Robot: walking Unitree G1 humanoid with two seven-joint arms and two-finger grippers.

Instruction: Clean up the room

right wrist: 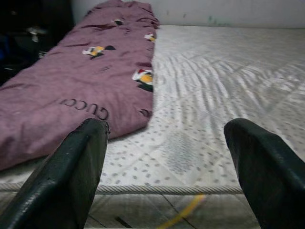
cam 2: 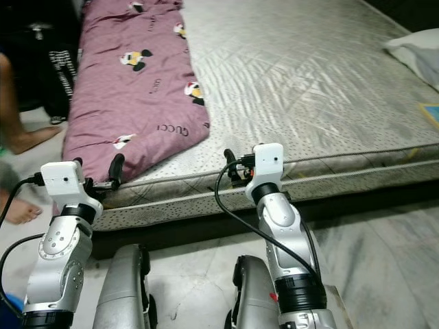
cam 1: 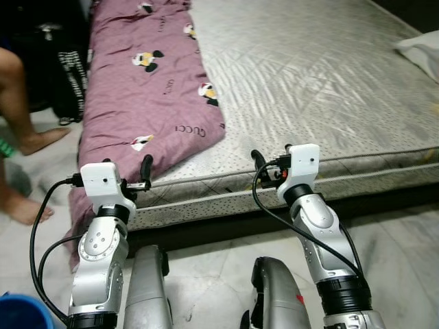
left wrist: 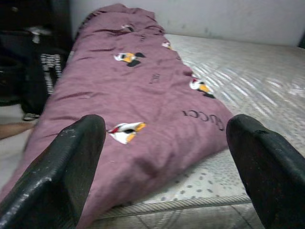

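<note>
A mauve blanket [cam 1: 151, 82] with cartoon prints lies along the left side of a bare grey mattress [cam 1: 315, 89], its near end hanging over the mattress corner toward the floor. My left gripper [left wrist: 164, 167] is open, held at the mattress edge just before the blanket's near end [left wrist: 138, 114]. My right gripper [right wrist: 167, 171] is also open, at the mattress's front edge to the right of the blanket [right wrist: 71, 86]. Nothing is between either pair of fingers. Both arms [cam 1: 103, 226] [cam 1: 315, 219] are raised in front of me.
A person's bare legs and feet [cam 1: 24, 130] stand on the marble floor at the left. Dark bags [cam 1: 65, 68] sit beside the bed's far left. A white pillow [cam 1: 418, 48] lies at the mattress's far right. A blue object [cam 1: 20, 312] is at my lower left.
</note>
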